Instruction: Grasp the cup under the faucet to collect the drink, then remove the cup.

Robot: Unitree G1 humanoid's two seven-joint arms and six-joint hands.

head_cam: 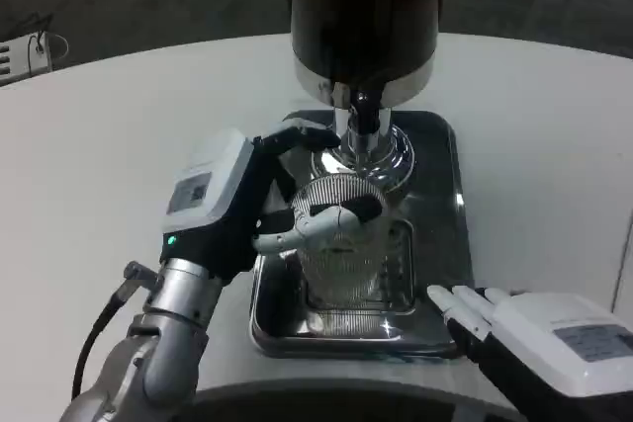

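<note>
I see my left hand letting go of the ribbed clear cup, contents unclear, under the faucet; my right hand rests released beside the tray.

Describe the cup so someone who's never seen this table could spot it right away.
Find the black drink dispenser at the table's far middle, standing on a steel tray. Under its faucet, the left hand is letting go of the cup: the only clear, ribbed glass there.
</note>
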